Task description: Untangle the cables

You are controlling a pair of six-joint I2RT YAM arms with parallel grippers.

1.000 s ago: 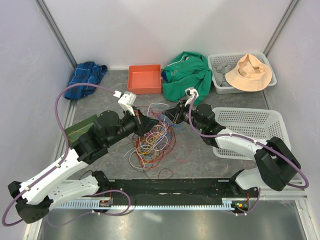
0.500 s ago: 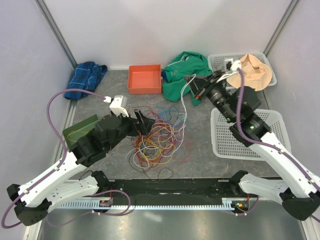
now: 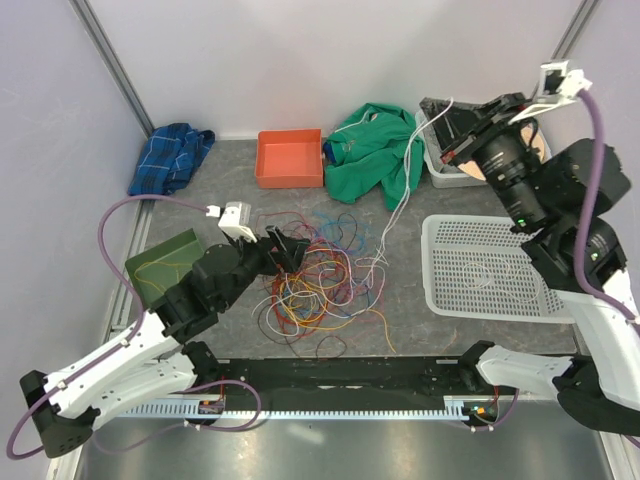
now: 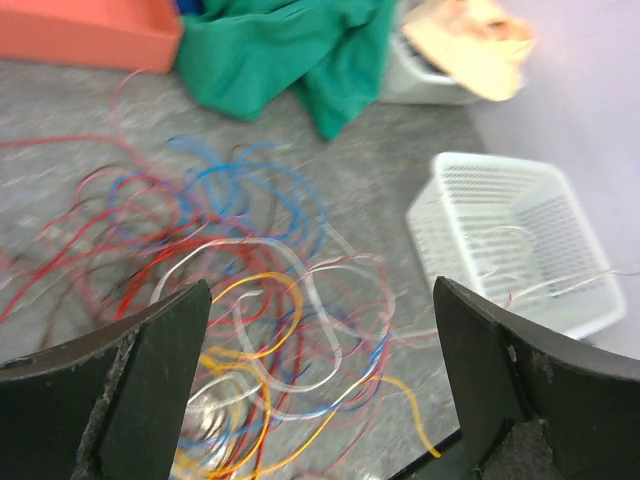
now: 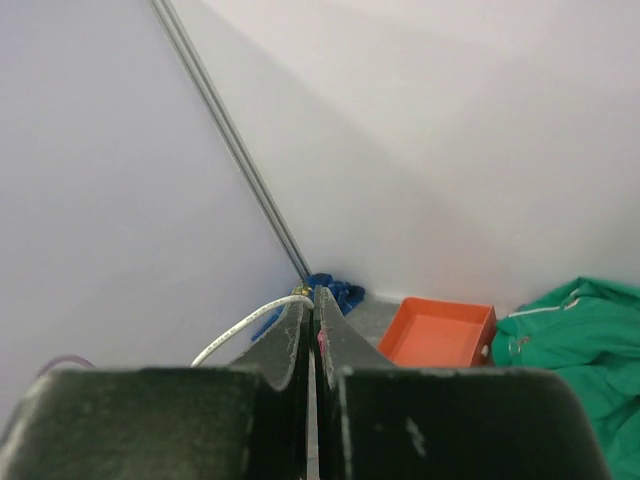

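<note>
The cables (image 3: 315, 280) lie as a loose tangle of red, yellow, blue and white loops in the middle of the table. My left gripper (image 3: 285, 250) hovers at the tangle's left edge, open. In the left wrist view its fingers (image 4: 320, 300) stand wide apart with the cables (image 4: 250, 300) on the table beneath them and nothing gripped. My right gripper (image 3: 440, 112) is raised high at the back right, shut on a white cable (image 3: 405, 190) that hangs from it down to the tangle. The right wrist view shows the jaws (image 5: 312, 295) pressed together with the white cable (image 5: 240, 335) coming out at the tips.
An orange tray (image 3: 290, 158), a green cloth (image 3: 375, 150) and a blue cloth (image 3: 172, 155) lie along the back. A white basket (image 3: 490, 265) sits at the right, and a second basket (image 3: 445, 170) stands behind it. A green box (image 3: 160, 262) lies at the left.
My right gripper shut on the white cable and rose up and to the right, drawing it out of the tangle. My left gripper opened and stayed by the pile.
</note>
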